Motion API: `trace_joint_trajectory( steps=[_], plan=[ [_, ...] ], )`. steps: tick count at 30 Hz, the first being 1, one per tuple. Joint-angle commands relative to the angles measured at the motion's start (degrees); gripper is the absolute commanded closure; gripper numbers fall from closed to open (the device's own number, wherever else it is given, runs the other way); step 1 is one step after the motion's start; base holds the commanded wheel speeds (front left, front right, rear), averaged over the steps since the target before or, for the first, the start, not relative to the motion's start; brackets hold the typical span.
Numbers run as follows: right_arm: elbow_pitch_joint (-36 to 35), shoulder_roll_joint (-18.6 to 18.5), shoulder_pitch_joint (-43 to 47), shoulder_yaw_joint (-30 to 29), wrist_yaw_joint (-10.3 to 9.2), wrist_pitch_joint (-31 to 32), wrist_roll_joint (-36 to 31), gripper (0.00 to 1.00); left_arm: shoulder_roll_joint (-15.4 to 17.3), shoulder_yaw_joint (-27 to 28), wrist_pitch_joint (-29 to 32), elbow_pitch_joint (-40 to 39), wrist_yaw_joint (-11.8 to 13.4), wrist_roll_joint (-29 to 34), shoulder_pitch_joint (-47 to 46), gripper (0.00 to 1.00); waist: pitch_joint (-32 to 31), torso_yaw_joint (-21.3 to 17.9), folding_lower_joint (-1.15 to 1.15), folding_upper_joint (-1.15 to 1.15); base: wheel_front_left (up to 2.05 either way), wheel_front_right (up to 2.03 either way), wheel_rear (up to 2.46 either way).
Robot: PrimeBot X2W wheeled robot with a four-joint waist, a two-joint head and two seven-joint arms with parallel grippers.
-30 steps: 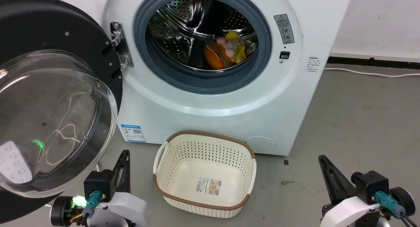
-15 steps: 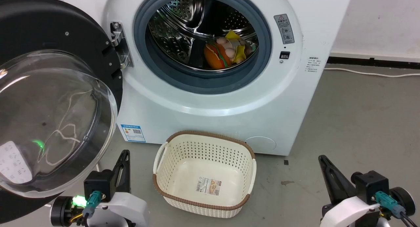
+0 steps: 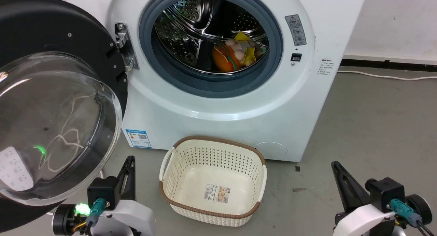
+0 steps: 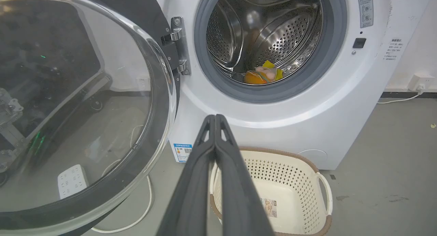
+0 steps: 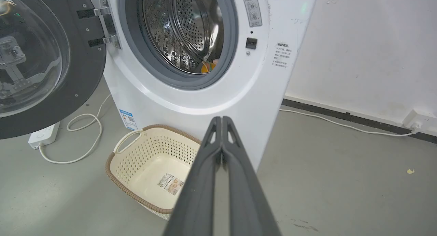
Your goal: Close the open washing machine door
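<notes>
door (image 3: 51, 28): swung wide open at your left, hinged to the washer (image 3: 222, 116)
left gripper (image 3: 130, 161): jaws clenched, empty, low beside the door
right gripper (image 3: 335, 165): jaws clenched, empty
basket (image 3: 218, 139): on floor (image 3: 375, 127) before washer

Left gripper (image 3: 130, 161), lower left of frame: long black tapered fingers (image 3: 127, 178), white rounded shell (image 3: 135, 214), teal connector (image 3: 96, 206), green light (image 3: 81, 208). Right gripper (image 3: 336, 166), lower right: same fingers, white shell, teal connector, black cable (image 3: 425, 227).
</notes>
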Motion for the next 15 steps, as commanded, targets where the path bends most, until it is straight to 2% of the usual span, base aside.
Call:
trace_joint_trajectory(
  steps=[1, 2, 3, 15],
  plan=[
    [-0.28, 0.0, -0.71, -0.06, 0.05, 0.03, -0.42, 1.0, -0.01, -0.01, 0.02, -0.25, 0.16, 0.16, 0.82, 1.0, 0.0, 0.0, 0.0, 0.0, 0.0, 0.0, 0.0],
    [-0.28, 0.0, -0.71, -0.06, 0.05, 0.03, -0.42, 1.0, -0.01, -0.01, 0.02, -0.25, 0.16, 0.16, 0.82, 1.0, 0.0, 0.0, 0.0, 0.0, 0.0, 0.0, 0.0],
    [0.0, 0.0, 0.01, 0.0, 0.0, -0.01, 0.03, 0.0, 0.0, -0.02, -0.01, 0.01, 0.0, -0.02, 0.0, 0.0, 0.0, 0.0, 0.0, 0.0, 0.0, 0.0, 0.0],
    [0.69, 0.0, 0.38, 0.46, 0.0, -1.03, 1.67, 0.0, 0.0, -0.47, -1.03, 0.46, -0.05, -1.47, 0.41, 0.0, 0.0, 0.05, 0.0, 0.0, 0.0, 0.0, 0.0]
  ],
)
